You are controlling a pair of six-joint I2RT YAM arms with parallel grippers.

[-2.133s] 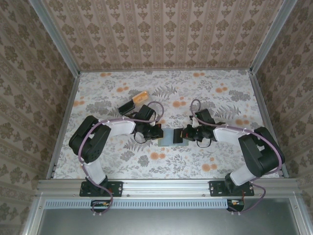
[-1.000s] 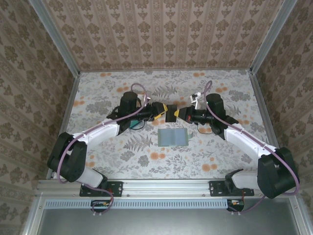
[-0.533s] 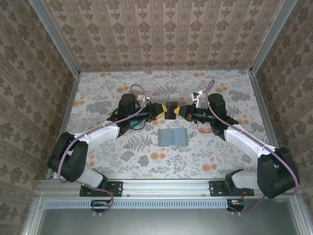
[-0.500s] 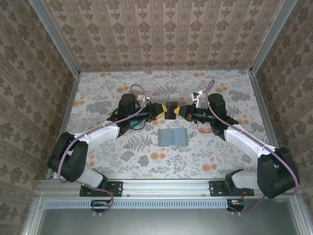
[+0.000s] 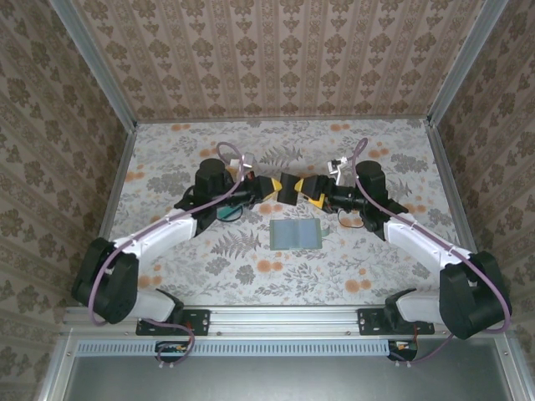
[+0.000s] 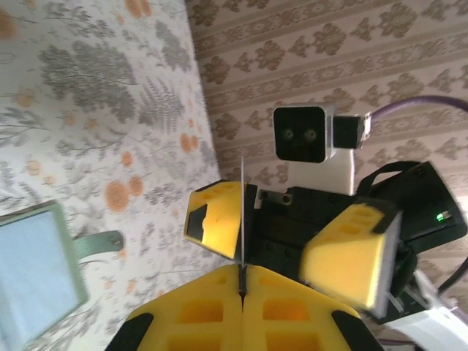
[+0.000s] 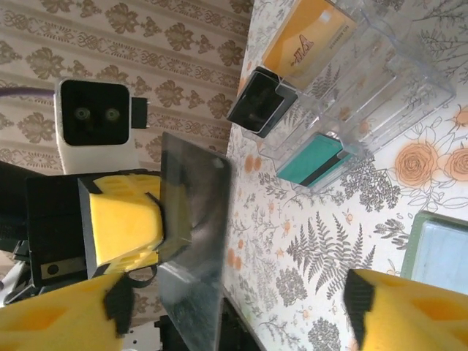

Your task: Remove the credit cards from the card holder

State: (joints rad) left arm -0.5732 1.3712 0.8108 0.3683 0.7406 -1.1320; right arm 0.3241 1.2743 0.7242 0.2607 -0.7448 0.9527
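Since half a second ago my right gripper (image 5: 312, 191) has spread wide, leaving the thin dark-grey plastic credit card (image 7: 191, 212) pinched by my left gripper (image 6: 242, 285), well clear of the open grey-green bifold card holder (image 5: 297, 233), so I judge the handover done.

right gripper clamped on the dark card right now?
No: the right wrist view shows the right gripper with its fingers wide apart, while the left gripper pinches the dark card.

Damask-patterned walls (image 5: 276, 50) enclose a floral-print table (image 5: 209, 267) framed by aluminium rails (image 5: 284, 317).
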